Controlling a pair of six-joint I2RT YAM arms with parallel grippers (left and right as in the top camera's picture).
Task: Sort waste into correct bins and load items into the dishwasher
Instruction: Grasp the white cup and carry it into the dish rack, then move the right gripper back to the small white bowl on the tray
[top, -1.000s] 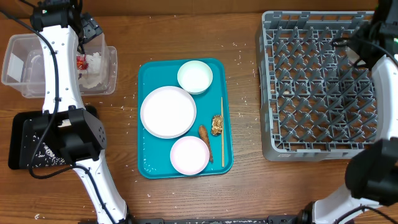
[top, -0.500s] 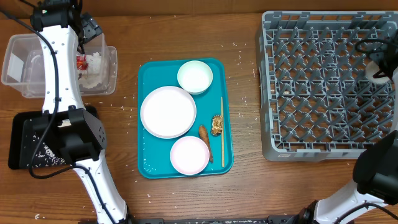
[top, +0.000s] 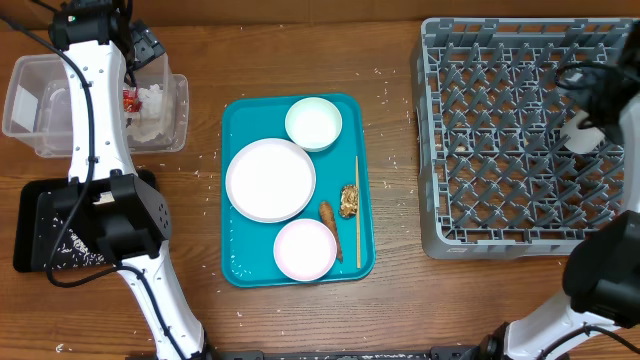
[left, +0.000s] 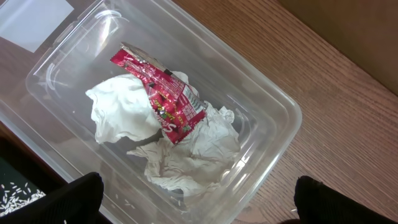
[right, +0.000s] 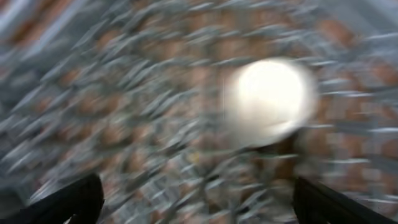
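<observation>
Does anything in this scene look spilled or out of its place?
Yes. Rice grains lie scattered loose on the table, on both sides of the teal tray. They look spilled. Nothing else seems askew or damaged.

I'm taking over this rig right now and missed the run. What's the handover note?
Left gripper open above the clear tub. Right gripper open over the dish rack; that view is blurred.
Done: napkin and wrapper in the tub, rice in the black tray, cup apparently in the rack.
Left: large plate, smaller plate and bowl on the teal tray go to the rack; carrot stick and brown food bit beside them go to a bin.
</observation>
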